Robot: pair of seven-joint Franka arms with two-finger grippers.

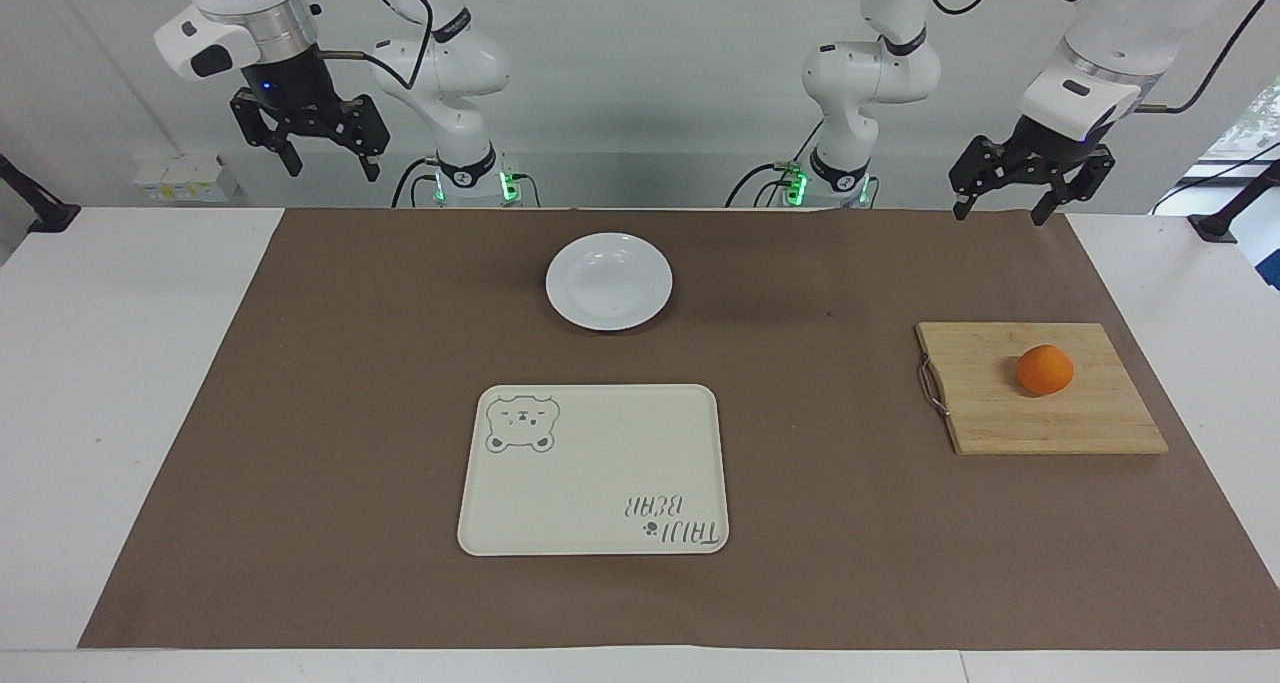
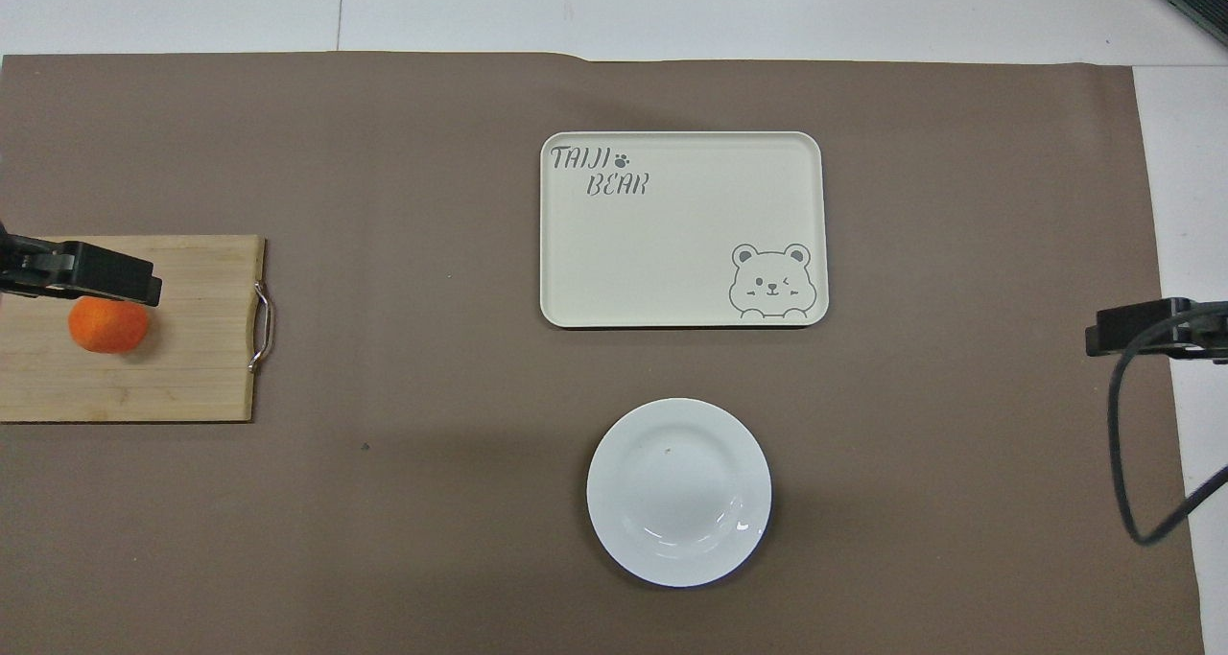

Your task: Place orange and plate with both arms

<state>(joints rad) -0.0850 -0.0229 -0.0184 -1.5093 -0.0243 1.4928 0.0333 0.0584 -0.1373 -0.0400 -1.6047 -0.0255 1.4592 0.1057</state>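
The orange (image 1: pixel 1045 370) lies on a wooden cutting board (image 1: pixel 1040 418) toward the left arm's end of the table; it also shows in the overhead view (image 2: pixel 107 326). The white plate (image 1: pixel 608 281) sits empty on the brown mat, nearer to the robots than the tray, and shows in the overhead view too (image 2: pixel 678 492). My left gripper (image 1: pixel 1000 213) hangs open and empty, high over the mat's edge, apart from the orange. My right gripper (image 1: pixel 333 171) hangs open and empty, high over the right arm's end of the table.
A cream rectangular tray with a bear drawing (image 1: pixel 590 473) lies mid-table, farther from the robots than the plate. The cutting board has a metal handle (image 1: pixel 930 383) on its side toward the tray. A brown mat (image 1: pixel 300 413) covers most of the table.
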